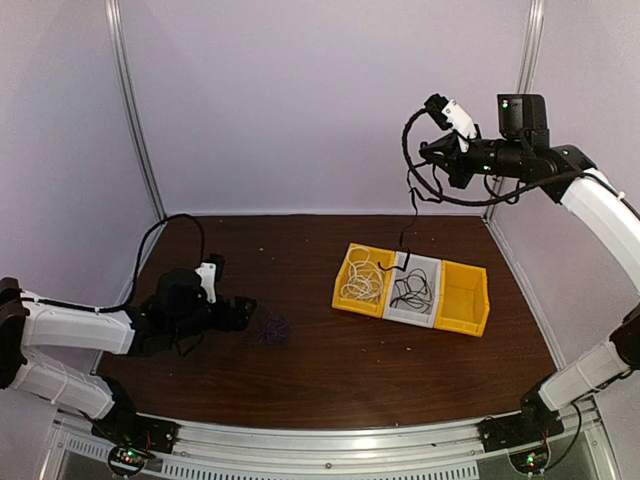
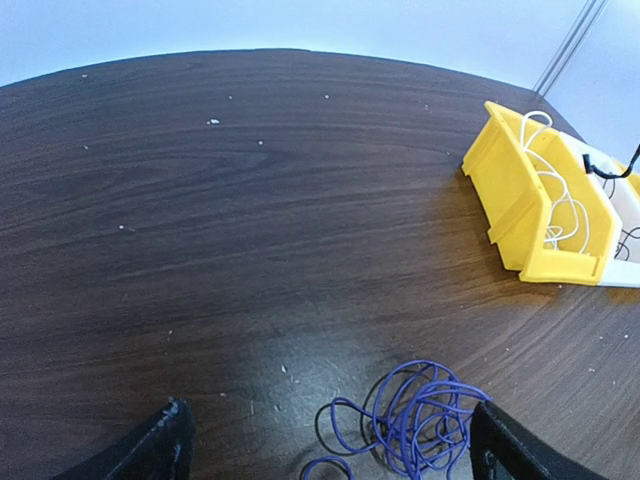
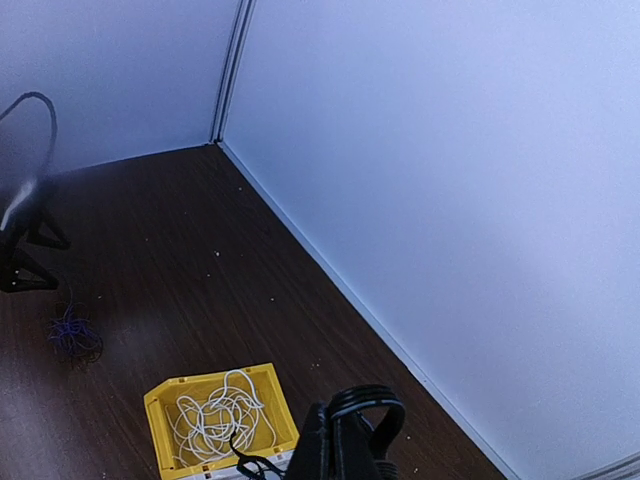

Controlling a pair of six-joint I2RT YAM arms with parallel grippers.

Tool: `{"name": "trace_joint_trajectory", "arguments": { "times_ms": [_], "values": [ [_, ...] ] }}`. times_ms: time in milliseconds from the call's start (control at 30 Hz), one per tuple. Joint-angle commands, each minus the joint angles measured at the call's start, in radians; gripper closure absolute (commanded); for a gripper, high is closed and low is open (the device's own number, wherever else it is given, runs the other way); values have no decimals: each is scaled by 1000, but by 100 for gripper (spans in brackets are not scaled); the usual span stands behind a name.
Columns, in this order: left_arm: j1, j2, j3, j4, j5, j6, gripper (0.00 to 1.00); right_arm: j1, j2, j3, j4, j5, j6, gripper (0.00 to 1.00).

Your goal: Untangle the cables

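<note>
Right arm lifts a black cable clear of the bins.
Your right gripper (image 1: 432, 150) pinches the black cable (image 1: 411, 215) high so it dangles free above the grey bin (image 1: 414, 287); your left gripper (image 1: 243, 312) sits wide beside the purple cable (image 1: 270, 327).

A white cable (image 1: 366, 279) lies in a loose, looping heap inside the left yellow bin of the row, with a few loops rising to the bin's rim. A black cable (image 1: 410, 290) sits partly coiled in the grey middle bin just beside it; another black cable hangs slack from above, down to the bin's rim, lifted high over the table. Well apart from the bins, on the bare dark wood toward the left, a purple-blue cable (image 2: 420, 420) rests as a small tangled clump of overlapping rings, with one looser loop trailing off its left side.
</note>
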Motion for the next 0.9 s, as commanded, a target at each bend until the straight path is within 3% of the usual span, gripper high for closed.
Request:
{"name": "trace_joint_trajectory", "arguments": {
  "times_ms": [0,600,867],
  "values": [
    [6,-16,-15,54,-19,-4,2,-11,-28,56,20,23,15,100],
    [6,33,7,55,17,6,2,-19,3,2,43,55,8,100],
    [7,113,52,43,54,-7,4,-39,36,-114,109,59,8,100]
  ]
}}
